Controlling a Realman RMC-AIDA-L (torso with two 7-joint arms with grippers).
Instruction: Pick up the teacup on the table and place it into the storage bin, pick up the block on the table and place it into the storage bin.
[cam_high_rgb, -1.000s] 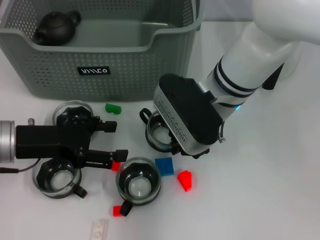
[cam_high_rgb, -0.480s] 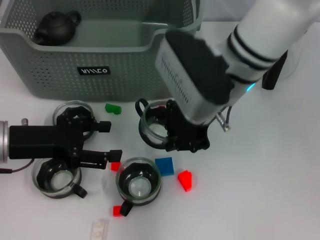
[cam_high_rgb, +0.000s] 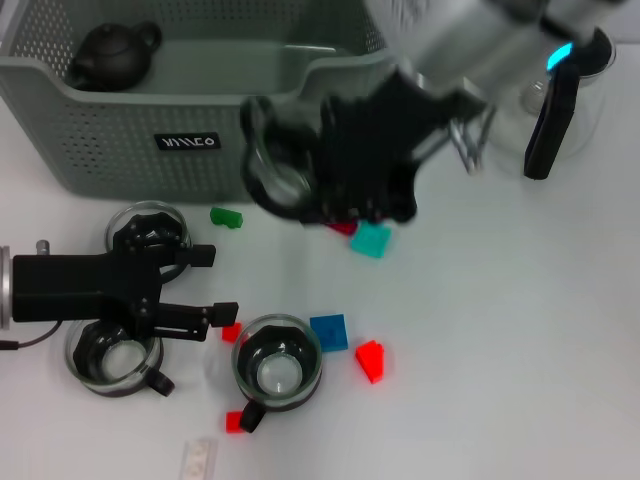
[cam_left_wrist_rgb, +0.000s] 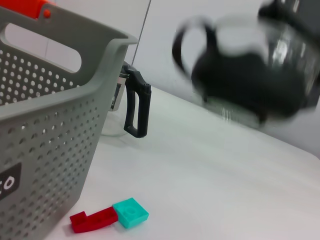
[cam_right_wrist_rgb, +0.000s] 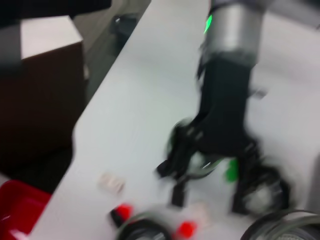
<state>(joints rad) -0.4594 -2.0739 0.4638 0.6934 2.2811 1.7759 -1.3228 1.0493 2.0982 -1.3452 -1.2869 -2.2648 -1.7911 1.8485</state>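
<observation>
Teacup (cam_high_rgb: 275, 170) held off the desk (cam_high_rgb: 520, 330), clamped in the closed jaws of the right gripper (cam_high_rgb: 335, 185), handle away from the jaws, just in front of the storage bin (cam_high_rgb: 150, 130) wall by its black label. Directly below those jaws, a teal block (cam_high_rgb: 371, 240) beside a red piece. Left gripper (cam_high_rgb: 205, 285) low over the desk, jaws parted and holding nothing, a small red block (cam_high_rgb: 231, 331) just off the lower jaw, three more cups nearby. Black teapot (cam_high_rgb: 112, 54) inside the bin.
</observation>
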